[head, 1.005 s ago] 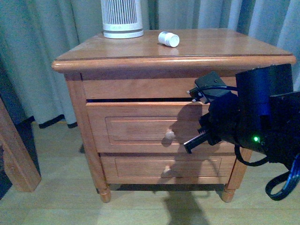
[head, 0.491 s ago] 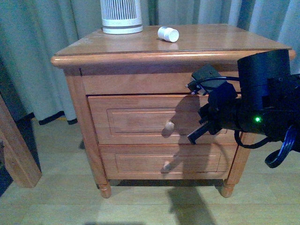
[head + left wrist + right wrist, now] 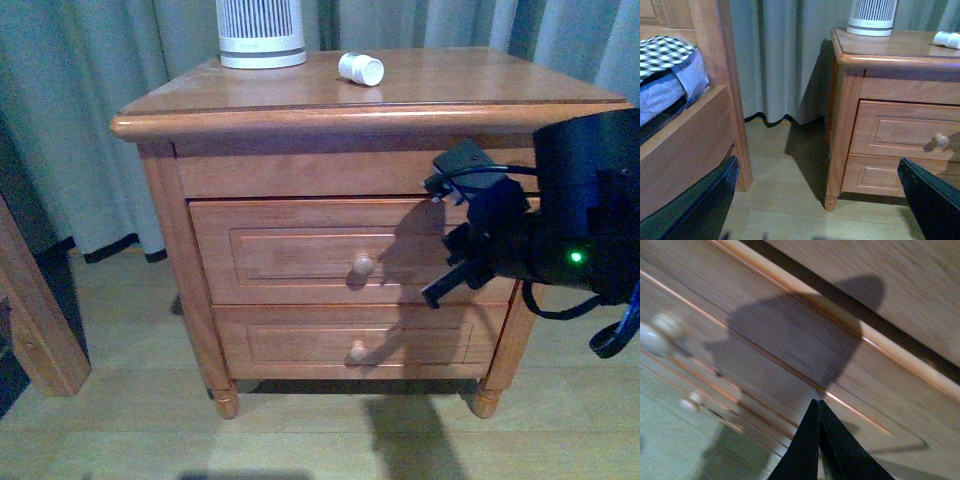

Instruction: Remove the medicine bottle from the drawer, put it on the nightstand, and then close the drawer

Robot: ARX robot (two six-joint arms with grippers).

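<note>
Since the earlier frame, drawer (image 3: 350, 252) has gone from ajar to flush. Front view: bottle (image 3: 360, 69) lies on nightstand (image 3: 480, 85), above and well apart from right hand (image 3: 440, 292); a swinging arm could catch the overhanging top and roll it. Left wrist view: left hand (image 3: 815, 200) open, idle. Right wrist view: right hand closed, empty.
</note>
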